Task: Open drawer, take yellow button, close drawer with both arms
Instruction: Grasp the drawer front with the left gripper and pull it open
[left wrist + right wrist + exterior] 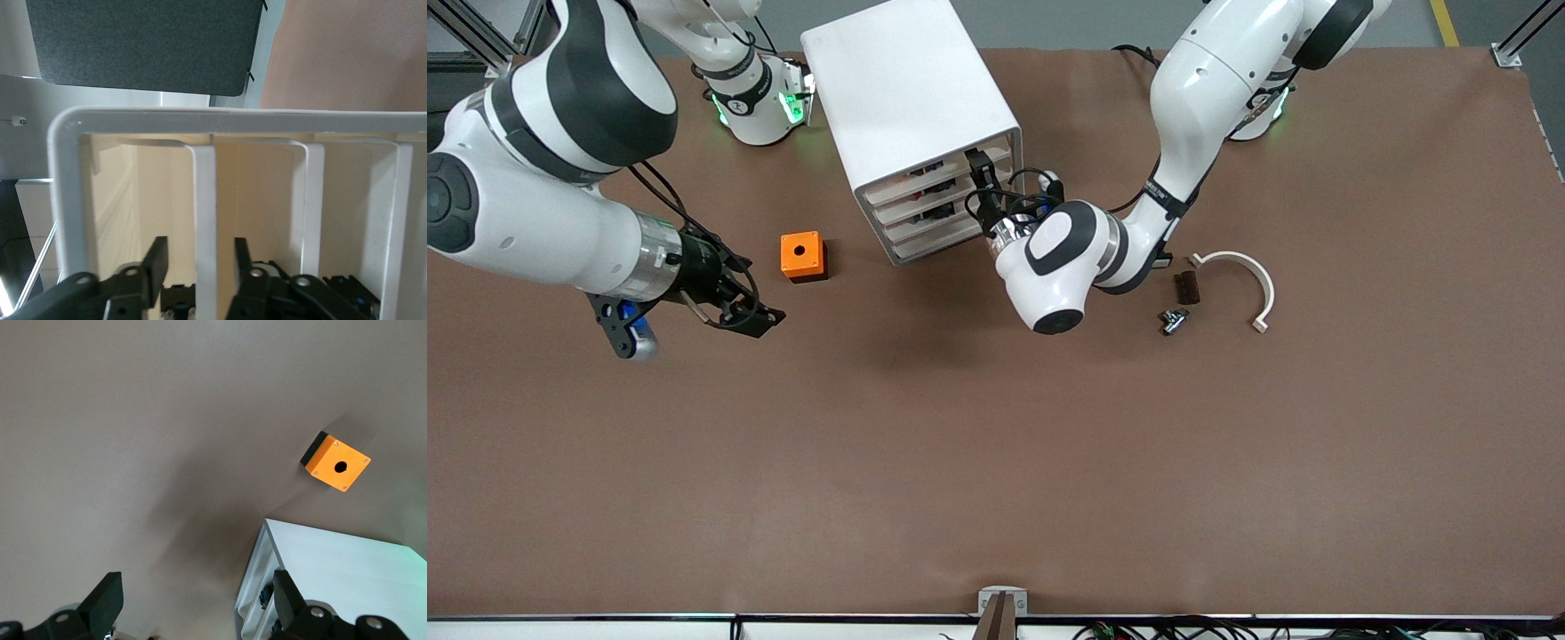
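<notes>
Front view: the left gripper (980, 169) is at the front of the drawer (925, 173), at the open side of the white cabinet (907, 98); the right gripper (751, 316) waits over the bench (996, 444), near the orange box (802, 256).

Left wrist view: its jaws straddle the drawer's front edge, apparently not yet clenched.

Right wrist view: jaws released, empty.

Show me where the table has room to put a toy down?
The wide brown table nearer the front camera than the orange box and the white clip is bare. It is crowded around the cabinet, where the left gripper works.
</notes>
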Motion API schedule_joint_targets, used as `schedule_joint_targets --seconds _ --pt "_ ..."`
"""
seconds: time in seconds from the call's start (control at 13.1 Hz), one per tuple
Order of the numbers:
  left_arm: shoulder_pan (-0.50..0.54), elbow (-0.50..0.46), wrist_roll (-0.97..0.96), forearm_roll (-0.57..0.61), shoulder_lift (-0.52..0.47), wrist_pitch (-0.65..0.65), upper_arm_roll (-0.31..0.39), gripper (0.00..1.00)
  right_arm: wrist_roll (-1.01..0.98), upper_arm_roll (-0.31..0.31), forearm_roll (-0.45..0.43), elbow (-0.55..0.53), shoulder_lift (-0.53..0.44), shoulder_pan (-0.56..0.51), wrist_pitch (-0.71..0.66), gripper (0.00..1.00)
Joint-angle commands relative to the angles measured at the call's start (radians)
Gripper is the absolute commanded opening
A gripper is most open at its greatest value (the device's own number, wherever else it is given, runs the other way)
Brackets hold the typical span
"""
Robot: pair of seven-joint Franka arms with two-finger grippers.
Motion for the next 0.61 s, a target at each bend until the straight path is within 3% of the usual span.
schedule_joint_targets --seconds 0.0,0.08,0.53 --pt "-0.011 0.022 -0.007 -0.024 0.029 -0.005 0.005 0.13 0.040 0.004 0.018 0.027 0.016 0.016 0.005 1.00" --pt "-0.007 0.024 -0.004 -0.019 0.027 -0.005 0.012 0.01 0.040 0.004 0.018 0.027 0.016 0.018 0.006 1.00" --pt "0.129 0.099 0.082 -0.010 0.018 -0.003 0.052 0.00 0.090 0.042 0.007 0.025 0.022 0.019 0.031 1.00"
